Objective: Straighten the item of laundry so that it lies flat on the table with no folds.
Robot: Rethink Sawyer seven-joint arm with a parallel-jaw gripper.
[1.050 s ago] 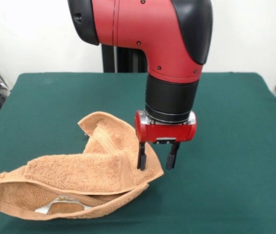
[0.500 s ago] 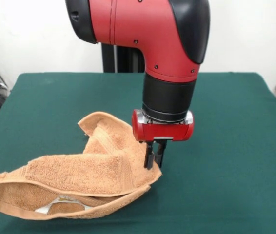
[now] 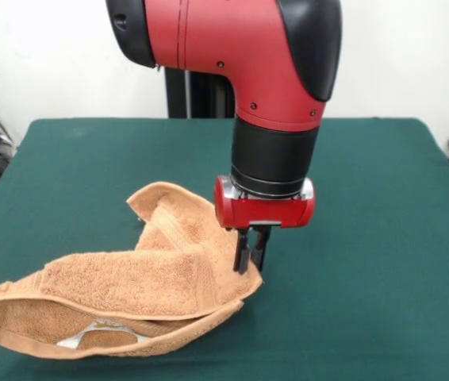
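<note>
Green surface (image 3: pixel 383 238) under folded towel (image 3: pixel 129 286); claw (image 3: pixel 251 255) pinching towel's right corner; next we judge a lift and outward pull.

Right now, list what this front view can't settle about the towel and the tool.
- Whether the tool has pinched cloth: its fingers are closed at the towel's right corner, but that contact is too small to judge.
- The white label: mostly tucked under the folded top layer.
- The table's near side: cut off by the bottom edge.
- The table behind the arm: blocked by it.
</note>
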